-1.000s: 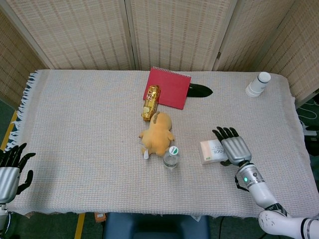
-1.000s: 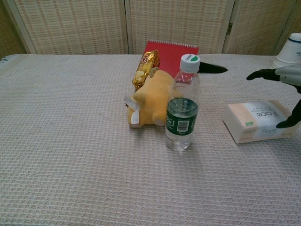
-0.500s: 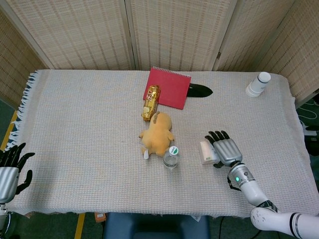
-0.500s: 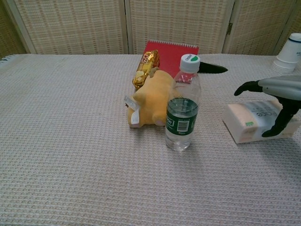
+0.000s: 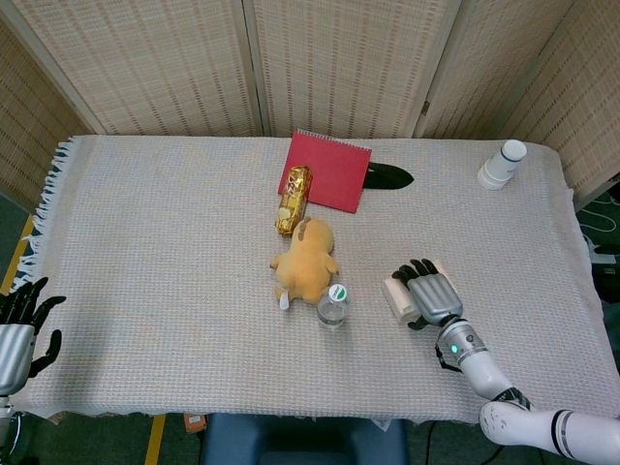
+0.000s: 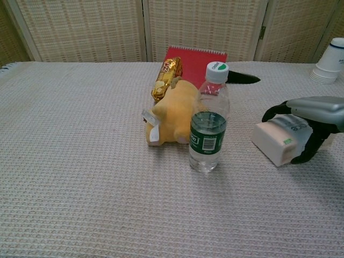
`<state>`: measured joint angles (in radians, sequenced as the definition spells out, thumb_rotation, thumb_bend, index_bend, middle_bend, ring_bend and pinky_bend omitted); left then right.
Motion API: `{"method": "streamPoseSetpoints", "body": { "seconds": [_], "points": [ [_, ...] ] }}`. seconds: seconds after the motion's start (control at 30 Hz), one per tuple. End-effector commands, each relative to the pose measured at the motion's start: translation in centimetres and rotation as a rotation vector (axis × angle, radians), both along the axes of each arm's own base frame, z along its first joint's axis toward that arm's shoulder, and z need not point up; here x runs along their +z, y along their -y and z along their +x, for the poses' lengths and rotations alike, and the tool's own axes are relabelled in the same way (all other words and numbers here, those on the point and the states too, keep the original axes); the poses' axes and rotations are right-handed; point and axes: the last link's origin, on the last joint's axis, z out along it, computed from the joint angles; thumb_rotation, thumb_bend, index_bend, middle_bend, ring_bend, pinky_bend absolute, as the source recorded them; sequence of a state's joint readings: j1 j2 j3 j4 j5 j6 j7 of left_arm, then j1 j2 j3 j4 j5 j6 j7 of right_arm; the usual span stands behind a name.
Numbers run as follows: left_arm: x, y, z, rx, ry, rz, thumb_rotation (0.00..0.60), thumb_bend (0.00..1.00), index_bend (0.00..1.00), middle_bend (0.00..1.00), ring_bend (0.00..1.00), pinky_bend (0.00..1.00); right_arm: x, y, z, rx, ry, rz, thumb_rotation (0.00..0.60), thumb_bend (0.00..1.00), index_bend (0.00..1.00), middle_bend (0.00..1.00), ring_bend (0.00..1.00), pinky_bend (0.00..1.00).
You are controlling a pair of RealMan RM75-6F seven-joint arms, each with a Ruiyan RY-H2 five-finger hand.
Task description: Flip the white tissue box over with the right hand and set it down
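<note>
Tissue box [image 6: 277,141], white, sits at the lower right of the head view and the right edge of the chest view, on the cloth-covered bench [image 5: 155,242]. The right robot hand [image 6: 312,115] is clamped on it, palm over the top, dark fingers [image 6: 273,110] over the far side and thumb against the near side. Grey writing on the box top is mostly under the hand and cannot be read now; a small green mark shows on its near face.

Left of the box stands a water bottle [image 6: 208,124] (clear, upright, about two-thirds full of water) with a white cap bearing a green mark and a dark green label whose print is too small to read. Just behind it lies a yellow plush toy [image 6: 171,115] with a white tag, then a gold-wrapped snack [image 5: 293,199] resting partly on a red notebook [image 5: 329,170]. A black object [image 5: 387,176] lies beside the notebook. A stack of white paper cups [image 5: 501,164] stands at the upper right.

Compared with a second ago, the right robot hand has come further over the box and closed on it, and the box's right end has turned and tipped up a little. The left robot hand [image 5: 21,325], lower left, is unchanged, fingers apart and holding nothing.
</note>
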<state>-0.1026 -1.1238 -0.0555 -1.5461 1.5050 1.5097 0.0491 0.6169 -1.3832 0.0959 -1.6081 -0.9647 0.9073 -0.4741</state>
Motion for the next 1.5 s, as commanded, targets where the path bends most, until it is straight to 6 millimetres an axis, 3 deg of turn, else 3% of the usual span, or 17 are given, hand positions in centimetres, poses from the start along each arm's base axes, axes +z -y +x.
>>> {"method": "streamPoseSetpoints", "body": {
  "seconds": [0.03,0.33,0.63,0.77,0.83,0.97,1.07,1.17,1.27,1.5],
  "points": [
    [0.0,0.0,0.0,0.002,0.005,0.0,0.6,0.51,0.25,0.0,0.0,0.11,-0.2,0.0,0.1,0.005,0.003,0.0,0.6,0.0,0.27,0.18,0.03,0.0],
    [0.2,0.1,0.0,0.002,0.02,0.007,0.6,0.51,0.25,0.0,0.0,0.11,-0.3,0.1,-0.3,0.005,0.003,-0.017,0.6,0.0,0.33,0.34,0.12,0.0],
    [0.2,0.1,0.0,0.001,0.018,0.009,0.6,0.51,0.25,0.0,0.0,0.11,0.4,0.4,-0.2,0.024,0.075,-0.079,0.6,0.0,0.43,0.43,0.21,0.0],
    [0.2,0.1,-0.1,0.001,0.018,0.012,0.6,0.51,0.25,0.0,0.0,0.11,2.1,0.7,0.5,-0.002,0.377,-0.176,0.6,0.0,0.43,0.43,0.22,0.0],
    [0.2,0.1,-0.1,0.001,0.018,0.012,0.6,0.51,0.25,0.0,0.0,0.11,3.4,0.9,0.3,-0.036,0.612,-0.239,0.6,0.0,0.45,0.45,0.25,0.0],
    [0.2,0.0,0.0,-0.001,0.017,0.009,0.6,0.51,0.25,0.0,0.0,0.11,5.6,1.0,-1.3,-0.131,1.016,-0.295,0.6,0.0,0.47,0.47,0.28,0.0],
    [0.1,0.0,-0.1,0.0,0.016,0.009,0.6,0.51,0.25,0.0,0.0,0.11,6.2,0.5,-2.8,-0.232,1.209,-0.235,0.6,0.0,0.47,0.48,0.3,0.0],
    [0.0,0.0,0.0,0.0,0.014,0.006,0.6,0.51,0.25,0.0,0.0,0.11,6.5,-0.4,-4.9,-0.269,1.254,-0.132,0.6,0.0,0.5,0.49,0.32,0.0],
    [0.0,0.0,-0.1,0.001,0.012,0.005,0.6,0.51,0.25,0.0,0.0,0.11,6.0,-0.1,-6.4,-0.269,1.285,-0.156,0.6,0.0,0.5,0.5,0.32,0.0],
    [0.0,-0.1,-0.2,0.008,0.011,0.007,0.6,0.51,0.25,0.0,0.0,0.11,4.2,0.1,-7.9,-0.274,1.292,-0.159,0.6,0.0,0.5,0.5,0.33,0.0]
  ]
}}
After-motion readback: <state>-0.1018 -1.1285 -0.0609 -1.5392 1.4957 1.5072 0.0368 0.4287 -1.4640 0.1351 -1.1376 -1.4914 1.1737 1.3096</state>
